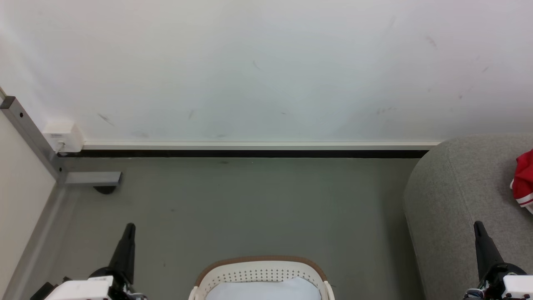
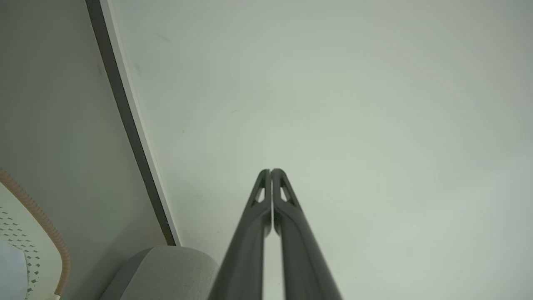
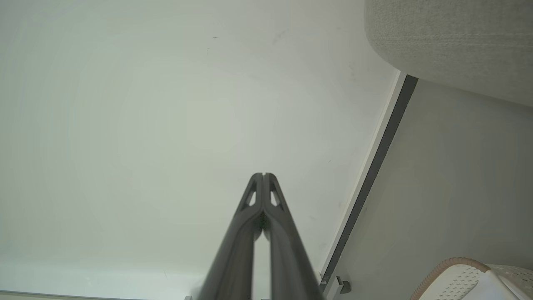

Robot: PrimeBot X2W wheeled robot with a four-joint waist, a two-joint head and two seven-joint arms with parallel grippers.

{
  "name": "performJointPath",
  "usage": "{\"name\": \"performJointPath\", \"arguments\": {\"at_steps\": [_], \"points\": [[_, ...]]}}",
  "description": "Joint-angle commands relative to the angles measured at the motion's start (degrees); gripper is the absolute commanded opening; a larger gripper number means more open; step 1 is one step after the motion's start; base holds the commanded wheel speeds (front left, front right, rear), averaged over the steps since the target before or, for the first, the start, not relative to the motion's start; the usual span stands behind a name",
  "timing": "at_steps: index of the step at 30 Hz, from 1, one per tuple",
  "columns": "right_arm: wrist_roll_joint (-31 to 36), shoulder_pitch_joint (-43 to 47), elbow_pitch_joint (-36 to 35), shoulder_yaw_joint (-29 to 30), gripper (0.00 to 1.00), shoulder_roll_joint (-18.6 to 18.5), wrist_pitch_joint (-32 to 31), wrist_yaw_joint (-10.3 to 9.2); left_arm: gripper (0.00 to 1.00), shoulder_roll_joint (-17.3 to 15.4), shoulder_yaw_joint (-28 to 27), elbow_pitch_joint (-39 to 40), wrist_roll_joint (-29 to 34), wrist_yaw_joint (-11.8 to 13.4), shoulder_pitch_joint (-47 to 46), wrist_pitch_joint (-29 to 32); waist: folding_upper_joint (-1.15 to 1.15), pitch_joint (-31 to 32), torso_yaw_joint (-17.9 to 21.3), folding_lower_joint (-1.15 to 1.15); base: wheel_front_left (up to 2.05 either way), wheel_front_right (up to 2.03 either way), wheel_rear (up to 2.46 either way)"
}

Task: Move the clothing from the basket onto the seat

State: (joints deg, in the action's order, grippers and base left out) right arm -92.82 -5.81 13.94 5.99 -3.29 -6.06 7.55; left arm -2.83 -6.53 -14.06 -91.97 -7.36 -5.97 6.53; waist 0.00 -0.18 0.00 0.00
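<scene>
Grey floor (image 1: 258, 208) below scuffed white wall (image 1: 266, 71), dark skirting strip (image 1: 250, 153) at the joint. Basket (image 1: 260, 259) on the floor at bottom centre, partly cut off by the picture edge; pale material (image 1: 262, 289) inside, nature undetermined. Seat (image 1: 458, 187) at right, apart from basket. Clothing (image 1: 524, 179), red with white stripes, lying on seat at far right edge. Left gripper (image 1: 130, 227) at lower left, fingers clenched together, empty. Right gripper (image 1: 478, 225) at lower right, likewise clenched, grasping nothing.

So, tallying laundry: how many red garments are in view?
1: a red garment on the seat, cut by the head view's right edge. More may hide off-frame or in the basket.
</scene>
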Motion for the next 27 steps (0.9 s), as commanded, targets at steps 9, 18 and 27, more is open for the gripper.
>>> {"name": "performJointPath", "arguments": {"at_steps": [9,18,27], "points": [[0.1,-0.7,0.2,0.3,0.0,0.1,-0.3,-0.12,0.0,-0.1,-0.2,0.0,-0.8,-0.3,-0.5,0.2,0.0,0.0,0.0,0.0,0.0,0.0,0.0],[0.2,-0.7,0.2,0.3,0.0,0.2,-0.3,-0.12,0.0,-0.1,-0.2,0.0,-0.8,-0.3,-0.5,0.2,0.0,0.0,0.0,0.0,0.0,0.0,0.0],[0.3,-0.7,0.2,0.4,0.0,0.2,-0.4,-0.12,0.0,-0.1,-0.2,0.0,-0.8,-0.3,-0.5,0.2,0.0,0.0,0.0,0.0,0.0,0.0,0.0]]}}
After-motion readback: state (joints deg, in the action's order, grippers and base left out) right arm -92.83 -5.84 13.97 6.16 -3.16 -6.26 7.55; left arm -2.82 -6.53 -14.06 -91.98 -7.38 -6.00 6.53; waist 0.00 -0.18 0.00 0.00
